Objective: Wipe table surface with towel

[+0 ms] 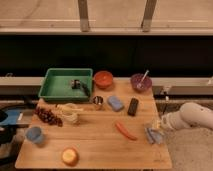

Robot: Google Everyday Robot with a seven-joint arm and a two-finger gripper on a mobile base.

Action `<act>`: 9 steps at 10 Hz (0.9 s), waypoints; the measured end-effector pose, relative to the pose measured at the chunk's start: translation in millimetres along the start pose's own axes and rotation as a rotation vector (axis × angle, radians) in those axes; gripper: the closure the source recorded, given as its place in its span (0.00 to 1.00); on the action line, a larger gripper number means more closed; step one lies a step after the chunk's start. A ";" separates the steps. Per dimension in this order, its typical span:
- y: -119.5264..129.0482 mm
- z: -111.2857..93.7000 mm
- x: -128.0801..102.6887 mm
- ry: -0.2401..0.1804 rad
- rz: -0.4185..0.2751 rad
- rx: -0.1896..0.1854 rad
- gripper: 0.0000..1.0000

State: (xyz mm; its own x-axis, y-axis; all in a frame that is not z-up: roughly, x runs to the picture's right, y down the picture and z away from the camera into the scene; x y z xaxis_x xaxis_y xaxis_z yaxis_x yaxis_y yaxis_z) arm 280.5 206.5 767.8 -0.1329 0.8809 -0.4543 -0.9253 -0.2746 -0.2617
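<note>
A small blue-grey towel (pixel 153 135) hangs from my closed gripper over the wooden table (pixel 95 142) close to its right edge. My gripper (pixel 159 125) comes in from the right on a white arm (pixel 192 116) and sits right at the towel's upper right side, low over the table and holding the towel. A carrot (pixel 126 131) lies just left of the towel.
On the table are a green bin (pixel 66 84), an orange bowl (pixel 103 78), a purple bowl with a spoon (pixel 141 82), a metal cup (pixel 98 102), a blue sponge (pixel 115 103), a black remote (pixel 133 106), grapes (pixel 47 116), bananas (pixel 70 113), a blue cup (pixel 34 135) and an apple (pixel 69 156).
</note>
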 end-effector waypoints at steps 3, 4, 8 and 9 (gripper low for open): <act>19.1 7.3 -13.5 -0.004 -0.033 -0.023 1.00; 29.0 11.9 -14.9 0.004 -0.056 -0.032 1.00; 40.8 15.7 14.3 0.038 -0.098 -0.029 1.00; 34.0 13.4 27.9 0.046 -0.093 -0.019 1.00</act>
State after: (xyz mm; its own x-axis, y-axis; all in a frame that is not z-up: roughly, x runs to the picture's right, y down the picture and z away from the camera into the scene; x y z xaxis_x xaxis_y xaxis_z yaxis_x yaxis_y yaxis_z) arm 240.5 226.9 757.7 -0.0299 0.8843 -0.4659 -0.9257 -0.2003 -0.3207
